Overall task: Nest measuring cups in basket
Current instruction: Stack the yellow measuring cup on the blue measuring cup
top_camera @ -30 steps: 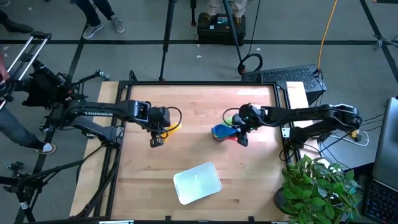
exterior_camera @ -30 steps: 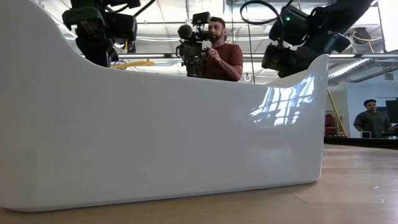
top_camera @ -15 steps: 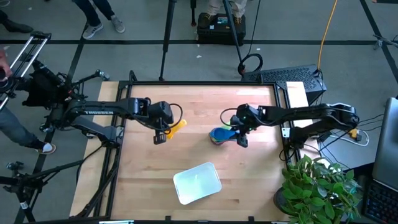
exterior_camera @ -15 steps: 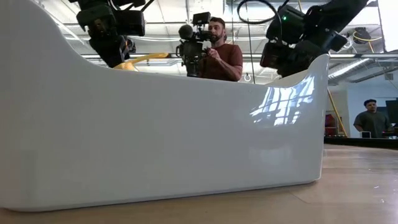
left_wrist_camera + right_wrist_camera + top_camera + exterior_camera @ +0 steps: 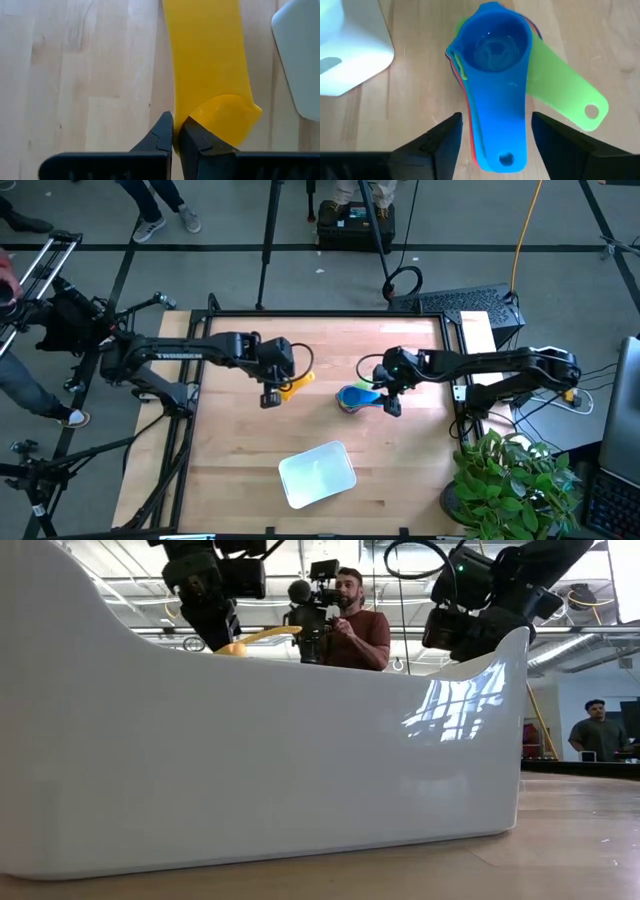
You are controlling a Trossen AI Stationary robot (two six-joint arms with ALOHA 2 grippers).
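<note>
The yellow measuring cup (image 5: 295, 385) is in my left gripper (image 5: 270, 394), which is shut on it over the table's middle; its handle (image 5: 268, 633) slants up toward the right. A nested stack of measuring cups (image 5: 355, 397) rests on the wood, a blue cup (image 5: 495, 45) on top and a green handle (image 5: 570, 95) sticking out sideways. My right gripper (image 5: 495, 150) is open, one finger on either side of the blue handle (image 5: 500, 135), touching nothing. The whitish basket (image 5: 317, 473) sits nearer the near edge. My left gripper pinches the yellow cup between its two shut fingertips (image 5: 162, 135) at the edge of the bowl end (image 5: 200, 117). The fingers come from above, pointing down. The handle (image 5: 205, 50) sticks out away from the fingers, and the cup looks lifted off the wood.
The basket's wall (image 5: 250, 740) fills most of the low view and hides the tabletop behind it. Bare wood (image 5: 240, 470) lies left of the basket. People and a camera stand beyond the far edge. A plant (image 5: 510, 480) stands off the table's right near corner.
My left gripper has moved toward the table's right, toward the stack, carrying the yellow cup with it. The cup's handle has tipped from roughly level to slanting upward.
</note>
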